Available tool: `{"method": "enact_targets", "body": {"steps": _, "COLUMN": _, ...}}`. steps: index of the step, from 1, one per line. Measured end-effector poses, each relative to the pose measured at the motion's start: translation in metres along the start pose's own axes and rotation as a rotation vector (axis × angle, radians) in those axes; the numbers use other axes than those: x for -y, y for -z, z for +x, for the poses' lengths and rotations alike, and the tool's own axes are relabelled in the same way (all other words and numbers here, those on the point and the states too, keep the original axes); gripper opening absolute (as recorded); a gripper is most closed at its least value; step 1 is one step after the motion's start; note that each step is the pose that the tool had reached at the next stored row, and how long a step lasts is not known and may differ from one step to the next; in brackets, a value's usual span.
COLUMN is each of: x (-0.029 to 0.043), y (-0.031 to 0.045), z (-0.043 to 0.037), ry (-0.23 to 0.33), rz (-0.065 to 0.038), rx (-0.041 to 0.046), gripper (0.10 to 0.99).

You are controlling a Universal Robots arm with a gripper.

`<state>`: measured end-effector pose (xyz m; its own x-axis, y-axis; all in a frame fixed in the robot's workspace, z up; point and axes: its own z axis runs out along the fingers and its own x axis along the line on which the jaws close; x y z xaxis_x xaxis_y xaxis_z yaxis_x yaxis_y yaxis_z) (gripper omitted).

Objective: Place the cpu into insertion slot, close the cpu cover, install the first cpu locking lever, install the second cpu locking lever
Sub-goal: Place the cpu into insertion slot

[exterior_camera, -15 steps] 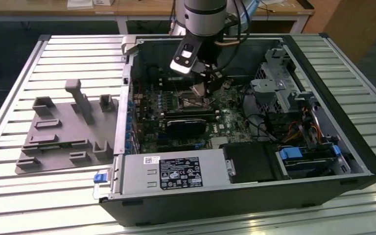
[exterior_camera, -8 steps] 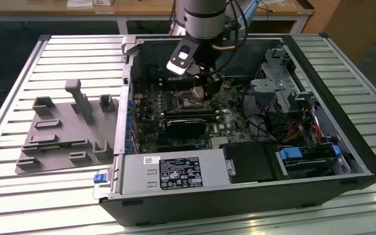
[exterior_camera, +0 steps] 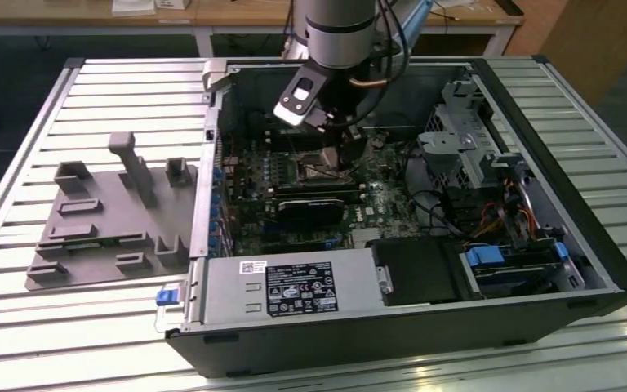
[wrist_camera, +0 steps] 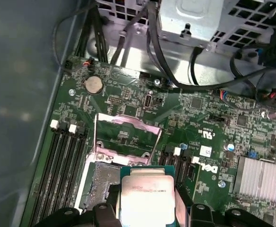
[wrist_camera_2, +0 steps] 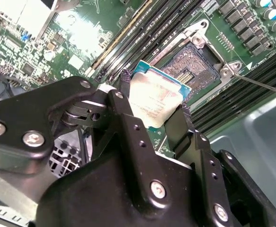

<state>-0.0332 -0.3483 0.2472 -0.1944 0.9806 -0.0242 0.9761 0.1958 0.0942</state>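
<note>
Cpu [wrist_camera_2: 154, 99], a flat square chip with a dull silver top and a thin green edge, is clamped between the jaws of the black gripper [wrist_camera_2: 155, 93]. It hangs partly over the insertion slot [wrist_camera_2: 193, 66]. The cpu cover [wrist_camera: 128, 124] stands raised.

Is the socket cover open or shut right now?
Open: in the first wrist view the cover stands flipped up off the bare socket, chip not yet in.

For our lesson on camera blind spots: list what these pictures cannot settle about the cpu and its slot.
- Second wrist view: the cpu, gripped by the tool, covers part of the insertion slot; gap or contact unclear.
- First wrist view: the cpu's near edge is cut off by the frame.
- Exterior view: the arm blocks the cpu.
</note>
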Motion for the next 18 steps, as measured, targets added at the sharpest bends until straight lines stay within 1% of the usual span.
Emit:
{"method": "enact_targets", "body": {"steps": 6, "x": 0.001, "y": -0.0025, "z": 0.0003, "ry": -0.076, "rz": 0.002, "rx": 0.0075, "gripper": 0.537}}
{"method": "enact_targets", "body": {"steps": 9, "x": 0.0012, "y": -0.004, "z": 0.0008, "ry": -0.102, "rz": 0.003, "rx": 0.0107, "gripper": 0.537}}
{"method": "enact_targets", "body": {"steps": 12, "x": 0.0009, "y": -0.0055, "z": 0.0032, "ry": -0.116, "rz": 0.003, "rx": 0.0125, "gripper": 0.537}}
{"method": "enact_targets", "body": {"steps": 18, "x": -0.0003, "y": -0.0094, "z": 0.012, "ry": -0.13, "rz": 0.004, "rx": 0.0163, "gripper": 0.537}}
